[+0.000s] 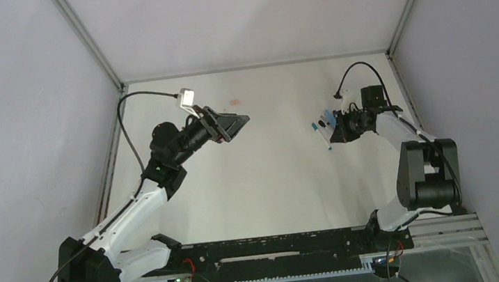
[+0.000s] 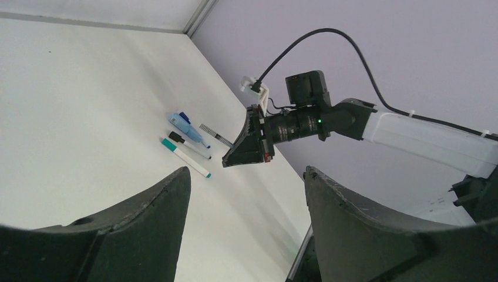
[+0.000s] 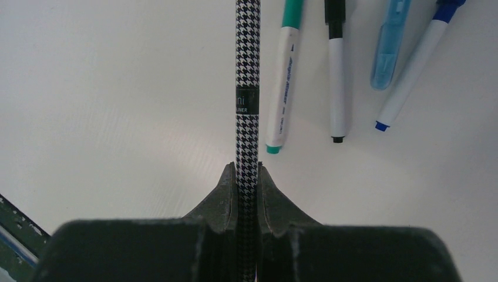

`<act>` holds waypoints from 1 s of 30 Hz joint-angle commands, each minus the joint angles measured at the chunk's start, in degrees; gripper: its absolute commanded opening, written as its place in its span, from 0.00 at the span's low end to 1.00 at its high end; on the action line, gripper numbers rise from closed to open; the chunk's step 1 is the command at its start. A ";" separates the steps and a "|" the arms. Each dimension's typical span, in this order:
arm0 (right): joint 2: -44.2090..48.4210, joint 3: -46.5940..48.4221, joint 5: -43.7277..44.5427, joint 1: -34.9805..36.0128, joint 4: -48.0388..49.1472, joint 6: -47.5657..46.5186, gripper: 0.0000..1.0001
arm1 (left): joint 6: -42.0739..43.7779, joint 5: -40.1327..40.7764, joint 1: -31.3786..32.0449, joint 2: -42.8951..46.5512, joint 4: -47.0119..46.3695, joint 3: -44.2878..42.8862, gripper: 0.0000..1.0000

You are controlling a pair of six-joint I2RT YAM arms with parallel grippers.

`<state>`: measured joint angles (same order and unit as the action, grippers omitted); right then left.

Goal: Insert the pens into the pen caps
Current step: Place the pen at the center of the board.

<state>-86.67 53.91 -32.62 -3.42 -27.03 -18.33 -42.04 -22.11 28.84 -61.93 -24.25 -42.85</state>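
Several pens lie side by side at the right of the table (image 1: 323, 132). In the right wrist view they are a white pen with a teal cap (image 3: 284, 76), a white pen with black ends (image 3: 336, 82), a thicker light-blue pen (image 3: 389, 50) and a white pen with blue ends (image 3: 411, 82). My right gripper (image 3: 246, 169) is shut on a black-and-white houndstooth pen (image 3: 246, 64), just right of the others. I cannot tell if it is lifted. My left gripper (image 1: 232, 123) is open and empty, held above the table's left middle. A tiny salmon-pink mark (image 1: 234, 102) lies beyond it.
The white table (image 1: 279, 180) is walled in, with metal frame posts at the back corners. The left wrist view shows the right arm (image 2: 329, 120) and its cable close to the right wall, with the pens (image 2: 187, 144) beside its fingers.
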 commanded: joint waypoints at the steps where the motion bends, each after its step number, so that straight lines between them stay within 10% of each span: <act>1: -4.02 2.69 1.52 0.08 2.97 1.24 0.02 | -0.53 0.78 -0.62 -0.29 -2.07 1.03 0.75; 30: -16.13 10.73 9.16 2.72 -0.55 0.67 0.28 | -1.68 -1.32 -2.03 -4.68 -2.90 -0.04 0.75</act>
<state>-103.09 62.63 -23.94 -0.73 -27.14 -17.54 -42.81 -22.72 27.38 -66.46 -25.02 -42.83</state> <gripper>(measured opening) 0.266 0.750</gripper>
